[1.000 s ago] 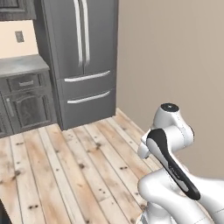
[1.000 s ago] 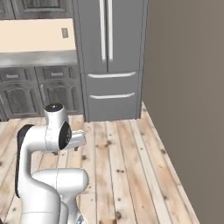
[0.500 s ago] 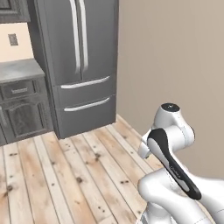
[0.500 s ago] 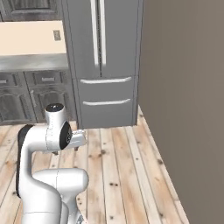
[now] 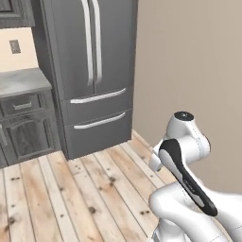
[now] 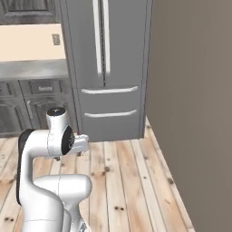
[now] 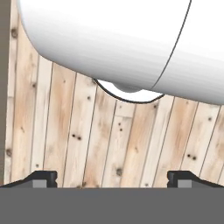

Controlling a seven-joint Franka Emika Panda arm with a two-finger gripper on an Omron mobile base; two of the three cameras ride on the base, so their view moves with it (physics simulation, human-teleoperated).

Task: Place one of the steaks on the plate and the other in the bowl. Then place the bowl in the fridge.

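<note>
The fridge (image 5: 92,71) (image 6: 106,68) stands ahead against the wall, a tall grey steel French-door unit with its doors and both lower drawers shut. My arm is folded up close over the base. My gripper (image 7: 112,178) points down at the wooden floor, open, its two dark fingertips (image 7: 41,177) far apart with nothing between them. The steaks, the plate and the bowl are out of view.
Dark grey cabinets (image 5: 23,123) (image 6: 31,102) with a grey counter top stand left of the fridge. A beige wall (image 5: 194,71) (image 6: 195,99) runs along the right. Pale wooden floorboards (image 5: 71,194) (image 6: 122,181) lie between the base and the fridge.
The base has driven closer to the fridge and turned, so the whole scene has shifted and the fridge looks larger. The folded arm and the open gripper have kept their pose.
</note>
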